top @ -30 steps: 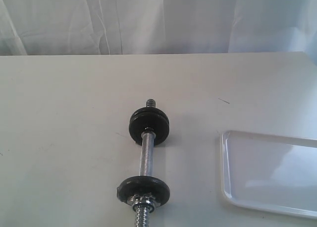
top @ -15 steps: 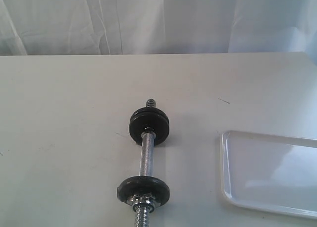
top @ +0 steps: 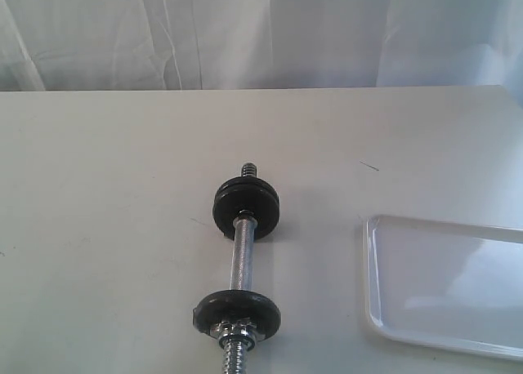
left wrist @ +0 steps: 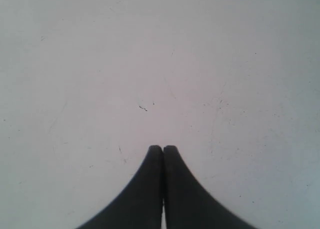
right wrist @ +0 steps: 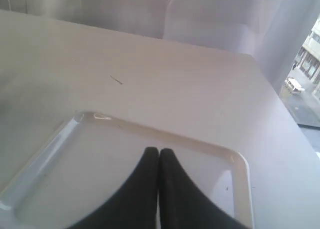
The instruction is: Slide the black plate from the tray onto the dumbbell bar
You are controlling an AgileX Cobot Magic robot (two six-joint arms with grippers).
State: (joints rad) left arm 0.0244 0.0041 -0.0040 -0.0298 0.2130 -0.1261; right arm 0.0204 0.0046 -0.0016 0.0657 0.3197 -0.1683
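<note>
The left gripper (left wrist: 163,148) has its fingers pressed together on nothing, above the white table (left wrist: 100,64). The right gripper (right wrist: 159,150), likewise closed and empty, hangs over the white tray (right wrist: 45,154). In the exterior view the dumbbell bar (top: 242,264) lies left of the tray, with a black plate (top: 237,308) threaded on its near end and a thicker black disc stack (top: 246,202) at the far end.
</note>
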